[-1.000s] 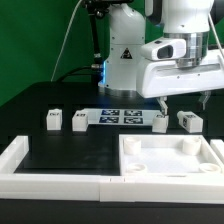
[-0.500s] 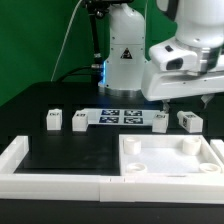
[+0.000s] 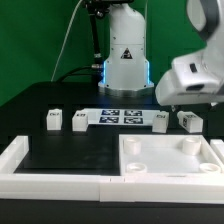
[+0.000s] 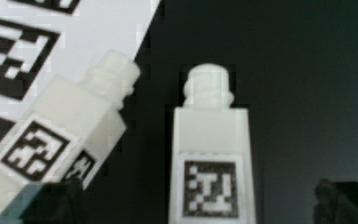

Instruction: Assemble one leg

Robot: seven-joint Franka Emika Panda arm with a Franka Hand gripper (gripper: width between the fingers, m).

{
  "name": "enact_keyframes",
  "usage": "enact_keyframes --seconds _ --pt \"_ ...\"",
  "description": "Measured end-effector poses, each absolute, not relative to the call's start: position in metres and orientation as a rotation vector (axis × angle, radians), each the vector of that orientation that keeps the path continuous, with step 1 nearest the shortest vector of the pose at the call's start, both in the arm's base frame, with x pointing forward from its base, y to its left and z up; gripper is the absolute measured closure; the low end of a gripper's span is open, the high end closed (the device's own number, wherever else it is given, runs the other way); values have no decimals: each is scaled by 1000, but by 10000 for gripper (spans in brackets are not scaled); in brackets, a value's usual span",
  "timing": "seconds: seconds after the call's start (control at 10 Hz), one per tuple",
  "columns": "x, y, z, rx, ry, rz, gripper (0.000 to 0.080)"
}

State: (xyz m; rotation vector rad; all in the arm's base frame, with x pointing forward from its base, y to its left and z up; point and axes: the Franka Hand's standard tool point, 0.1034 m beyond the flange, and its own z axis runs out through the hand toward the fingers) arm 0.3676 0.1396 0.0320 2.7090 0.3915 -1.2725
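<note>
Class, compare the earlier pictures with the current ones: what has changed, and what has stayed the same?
The arm carrying the pincer swung toward the exterior view's right. It took hold of nothing; the pincer is open. All four legs, the marker board and the tray panel stayed put.

White robot arm's bulky wrist housing (image 3: pixel 197 78) hangs tilted at the exterior view's right, partly cut by the frame edge. On the wrist view, the two-finger gripper (image 4: pixel 190 200) shows dark blurred fingertips (image 4: pixel 346 197) spread wide apart.
</note>
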Motion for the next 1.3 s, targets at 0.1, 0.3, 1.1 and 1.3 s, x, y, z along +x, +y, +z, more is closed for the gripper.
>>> enact_keyframes --seconds 0.1,0.3,1.1,1.3 --pt "367 139 25 2692 387 -1308 150" --pt "363 140 21 2692 393 -1306 150" --pt "358 140 8 2701 400 -1297 181" --pt "358 140 8 2701 399 -1297 359"
